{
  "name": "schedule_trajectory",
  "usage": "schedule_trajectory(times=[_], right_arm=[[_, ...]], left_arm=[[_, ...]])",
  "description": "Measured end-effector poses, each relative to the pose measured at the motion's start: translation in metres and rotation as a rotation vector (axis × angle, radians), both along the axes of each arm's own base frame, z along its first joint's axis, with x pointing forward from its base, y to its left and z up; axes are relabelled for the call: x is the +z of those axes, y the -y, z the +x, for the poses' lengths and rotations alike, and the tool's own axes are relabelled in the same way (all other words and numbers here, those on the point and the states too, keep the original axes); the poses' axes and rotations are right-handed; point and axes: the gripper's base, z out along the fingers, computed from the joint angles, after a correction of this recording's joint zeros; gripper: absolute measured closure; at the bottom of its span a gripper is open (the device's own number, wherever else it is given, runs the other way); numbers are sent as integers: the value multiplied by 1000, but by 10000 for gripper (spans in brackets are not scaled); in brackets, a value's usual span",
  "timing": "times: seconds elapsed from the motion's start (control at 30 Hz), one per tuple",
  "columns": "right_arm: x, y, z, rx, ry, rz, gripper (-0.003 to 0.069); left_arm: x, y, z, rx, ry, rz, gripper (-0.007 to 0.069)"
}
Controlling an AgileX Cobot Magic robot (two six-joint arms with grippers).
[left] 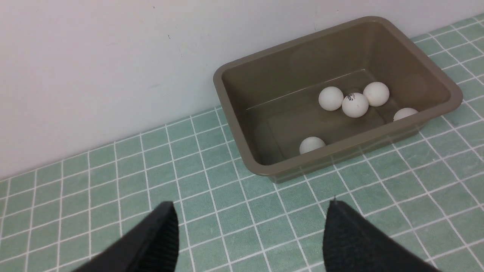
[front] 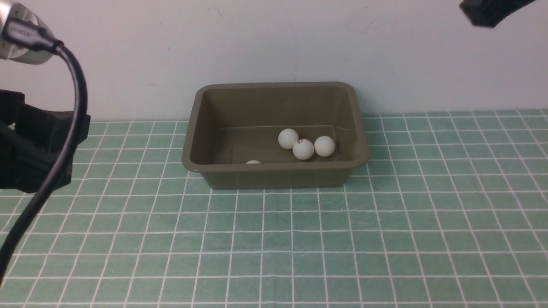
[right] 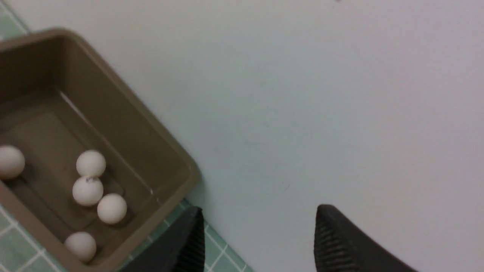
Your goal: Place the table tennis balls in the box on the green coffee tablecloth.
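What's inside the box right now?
Five table tennis balls lie in the box: three clustered, two against the near wall. From the front, that wall mostly covers one and hides the fifth entirely.

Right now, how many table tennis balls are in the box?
5 table tennis balls, all in the box: three clustered together right of middle, two apart against the near wall. The front view hides one of those.
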Motion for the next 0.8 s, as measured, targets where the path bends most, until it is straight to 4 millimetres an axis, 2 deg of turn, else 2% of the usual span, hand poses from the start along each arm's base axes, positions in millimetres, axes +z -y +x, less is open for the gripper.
schedule_trajectory(times=[0.17, 0.27, 0.33, 0.37, 0.5, 0.6, 0.63, 0.8], right_arm=[[15, 31, -44, -12, 32, 104, 291], [2, 45, -65, -2, 33, 133, 291], [-18, 52, -77, 12, 41, 151, 297], [-35, 55, -82, 20, 44, 161, 304], [-78, 63, -94, 27, 121, 244, 344], [-115, 73, -101, -32, 132, 344, 378], [-118, 76, -103, -44, 139, 369, 384], [-167, 83, -103, -122, 134, 485, 425]], left_arm=[[0, 0, 0, 0, -1, -1, 164], [0, 0, 0, -2, 2, -3, 164], [0, 0, 0, -4, 5, -4, 164], [1, 1, 0, -6, 7, -6, 164], [1, 1, 0, -6, 6, -6, 164], [1, 1, 0, -8, 7, -10, 164], [1, 2, 0, -10, 7, -13, 164], [0, 3, 0, -19, -3, -34, 164]])
